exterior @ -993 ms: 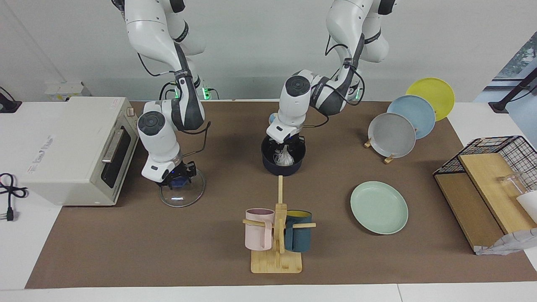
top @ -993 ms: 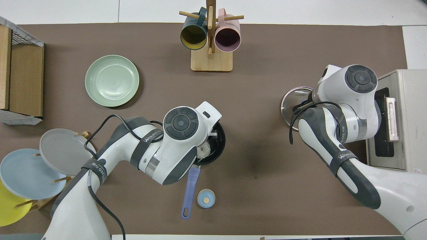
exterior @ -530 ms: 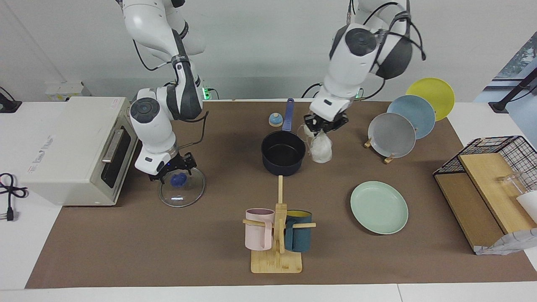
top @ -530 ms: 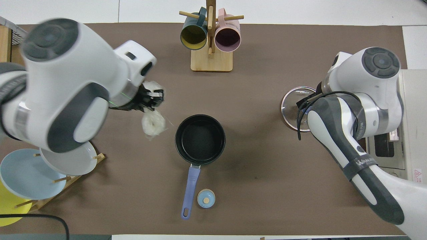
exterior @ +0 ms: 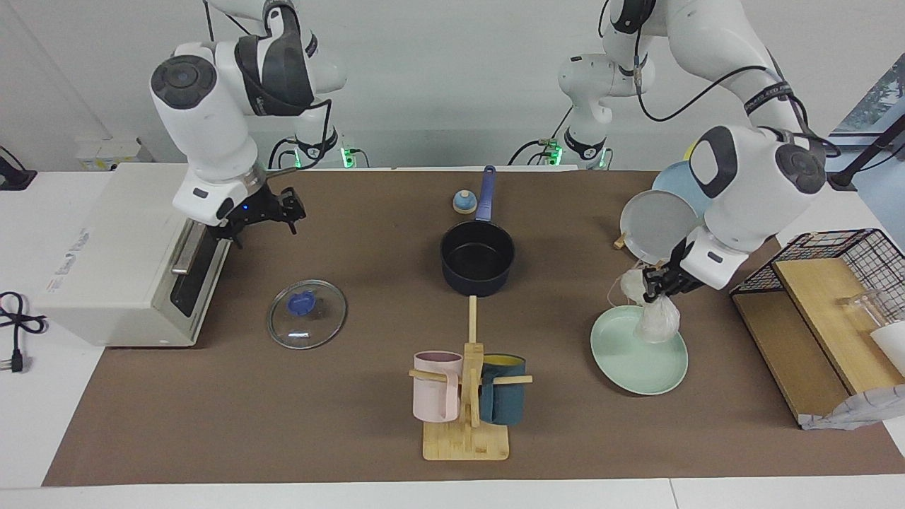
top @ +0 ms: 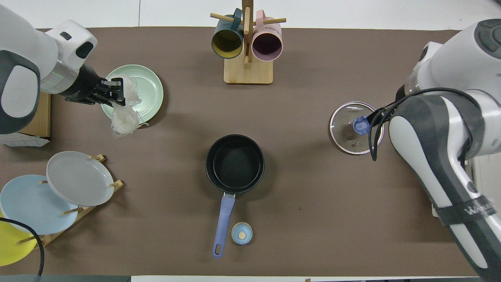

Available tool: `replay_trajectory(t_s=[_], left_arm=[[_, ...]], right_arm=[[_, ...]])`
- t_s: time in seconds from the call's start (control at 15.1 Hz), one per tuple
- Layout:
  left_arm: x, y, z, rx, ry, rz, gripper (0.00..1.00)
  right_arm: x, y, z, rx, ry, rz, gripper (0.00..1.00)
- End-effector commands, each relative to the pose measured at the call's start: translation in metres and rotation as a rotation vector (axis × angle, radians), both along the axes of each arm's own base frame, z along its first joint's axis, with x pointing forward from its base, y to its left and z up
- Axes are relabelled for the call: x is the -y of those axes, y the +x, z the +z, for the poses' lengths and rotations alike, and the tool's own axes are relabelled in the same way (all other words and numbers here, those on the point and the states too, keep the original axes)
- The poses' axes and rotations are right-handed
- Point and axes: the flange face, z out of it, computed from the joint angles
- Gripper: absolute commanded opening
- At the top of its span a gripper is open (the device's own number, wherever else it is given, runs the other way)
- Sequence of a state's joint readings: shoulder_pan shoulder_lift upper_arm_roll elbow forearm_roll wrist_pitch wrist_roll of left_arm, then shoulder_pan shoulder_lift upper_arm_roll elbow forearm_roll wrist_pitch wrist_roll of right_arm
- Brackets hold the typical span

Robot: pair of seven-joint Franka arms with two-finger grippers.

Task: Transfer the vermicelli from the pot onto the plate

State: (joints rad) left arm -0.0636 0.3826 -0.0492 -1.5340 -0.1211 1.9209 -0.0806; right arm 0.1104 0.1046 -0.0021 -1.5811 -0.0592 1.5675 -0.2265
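Carrying the vermicelli (exterior: 657, 318) pinched in our left hand (exterior: 661, 283), we hung it over the plate's (exterior: 640, 367) one o'clock rim, the pot (exterior: 477, 263) emptied; next we judged lowering and releasing, right hand (exterior: 265, 212) rising away from the lid, apparently spread

Arm shells: glossy white rounded casings on both arms.
Joint caps: dark grey round discs on the wrist housings.
Joint bands: dark grey sleeves between the white segments.
Marking: white lettering on a dark band of the right arm.
Cables: thin black cables looping alongside each forearm.
Grippers: left gripper (exterior: 654, 283) and right gripper (exterior: 263, 212) black, below white wrist blocks.
Lights: green glow at both bases.
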Motion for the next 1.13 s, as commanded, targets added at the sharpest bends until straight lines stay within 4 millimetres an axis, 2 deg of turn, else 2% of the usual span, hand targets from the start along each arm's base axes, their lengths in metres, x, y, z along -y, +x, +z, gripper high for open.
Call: replay_trajectory(t_s=[0.0,0.13,0.2,0.4,0.46,0.66,0.73,0.86,1.06], left_arm=[[0.003,0.015,-0.037,0.015,0.028,-0.031,0.0],[0.003,0.008,-0.069,0.01,0.029,-0.061,0.0],[0.001,0.006,-0.075,0.015,0.03,-0.074,0.0],[-0.002,0.009,-0.082,0.041,0.03,-0.077,0.0],[0.0,0.011,-0.093,0.048,0.03,-0.092,0.0],[-0.002,0.012,-0.095,0.067,0.033,-0.117,0.0],[-0.001,0.013,-0.092,0.071,0.033,-0.119,0.99],[-0.005,0.012,-0.074,0.081,0.033,-0.11,1.0],[-0.013,-0.008,-0.001,0.068,0.035,-0.025,1.0]], right_arm=[[0.009,-0.017,0.033,-0.006,0.003,-0.021,1.0],[0.015,-0.024,0.032,-0.032,0.0,-0.031,1.0],[0.021,-0.027,0.03,-0.041,-0.001,-0.042,1.0],[0.051,-0.033,0.022,-0.063,0.002,-0.097,1.0],[0.052,-0.032,0.022,-0.052,0.001,-0.097,1.0],[0.054,-0.025,0.025,-0.024,0.003,-0.1,1.0],[0.055,-0.029,0.025,-0.035,0.004,-0.102,1.0],[0.057,-0.036,0.023,-0.046,0.0,-0.124,1.0],[0.064,-0.044,0.022,-0.052,0.001,-0.138,1.0]])
